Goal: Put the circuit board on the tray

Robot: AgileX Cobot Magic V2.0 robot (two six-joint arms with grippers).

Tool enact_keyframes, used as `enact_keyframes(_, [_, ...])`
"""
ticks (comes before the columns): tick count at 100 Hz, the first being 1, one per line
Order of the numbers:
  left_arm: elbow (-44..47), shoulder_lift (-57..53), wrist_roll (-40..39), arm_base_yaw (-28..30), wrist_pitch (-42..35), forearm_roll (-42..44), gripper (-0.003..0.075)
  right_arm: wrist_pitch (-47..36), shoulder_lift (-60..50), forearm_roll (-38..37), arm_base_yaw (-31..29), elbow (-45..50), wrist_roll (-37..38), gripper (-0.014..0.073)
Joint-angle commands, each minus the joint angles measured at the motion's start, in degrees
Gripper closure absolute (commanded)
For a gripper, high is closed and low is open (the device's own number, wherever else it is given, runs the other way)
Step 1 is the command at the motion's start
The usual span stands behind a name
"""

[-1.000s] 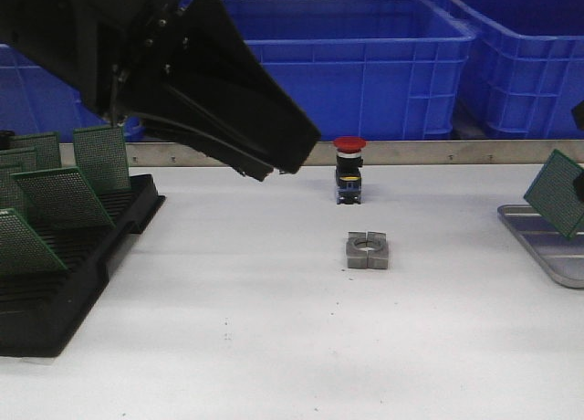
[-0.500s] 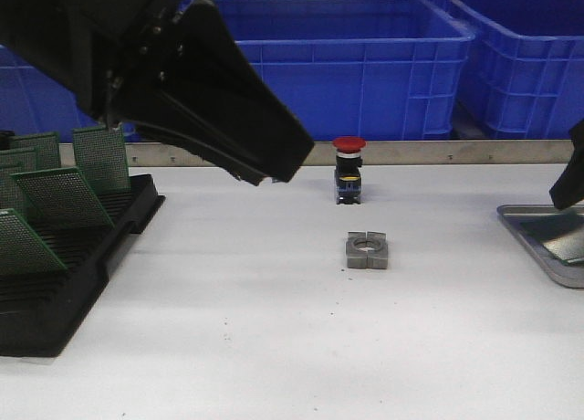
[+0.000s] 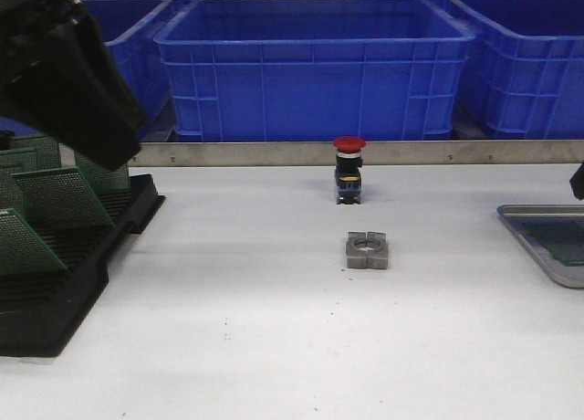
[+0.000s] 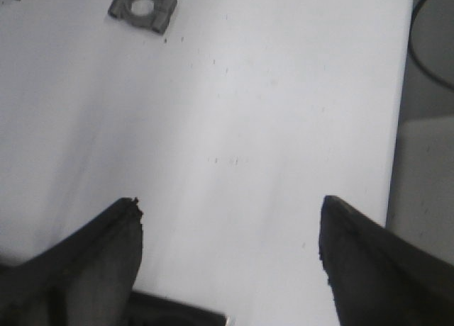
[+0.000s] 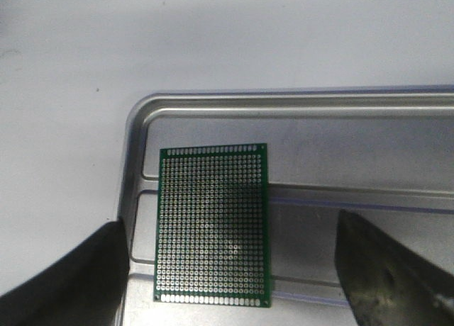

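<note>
A green perforated circuit board [image 5: 213, 227] lies flat on the grey metal tray [image 5: 340, 120], near the tray's corner. My right gripper [image 5: 230, 225] hangs open above it, one finger on each side, touching nothing. In the front view the tray [image 3: 532, 234] sits at the table's right edge with the board [image 3: 564, 238] on it, and only a sliver of the right gripper [image 3: 578, 181] shows. My left gripper [image 4: 228, 204] is open and empty over bare white table. Its black arm [image 3: 68, 78] hangs over the rack at the far left.
A black slotted rack [image 3: 64, 283] at the left holds several upright green boards [image 3: 62, 196]. A red push button [image 3: 349, 169] and a grey metal block [image 3: 367, 250] stand mid-table; the block also shows in the left wrist view [image 4: 142, 8]. Blue bins [image 3: 315, 64] line the back.
The right gripper let go of the board, which went from tilted in its grip to flat on the tray, and drew back to the right. The left arm swung left toward the rack.
</note>
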Motion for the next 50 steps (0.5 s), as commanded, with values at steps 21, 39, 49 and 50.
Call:
enact_keyframes(21, [-1.8,-2.7,-1.6,0.1,3.9,23.6,0.0235,-0.6,-2.7,0.6,-0.3,-1.5,-0.4,-0.0018])
enact_keyframes(39, [-1.7,-2.7,-6.5,0.1,2.4,33.6,0.0237,-0.4,-2.7,0.6,-0.3,-1.5,-0.4,-0.0018])
enact_keyframes(49, [-0.6,-2.3,-7.3,0.1,-1.0,32.8,0.0237,-0.4,-2.7,0.6,-0.3,-1.5,-0.4,-0.0018])
enact_keyframes(50, [-0.6,-2.2,-7.3,0.1,-1.5,32.7,0.0237,-0.4,-2.7,0.6,-0.3,-1.5,-0.4,-0.0018])
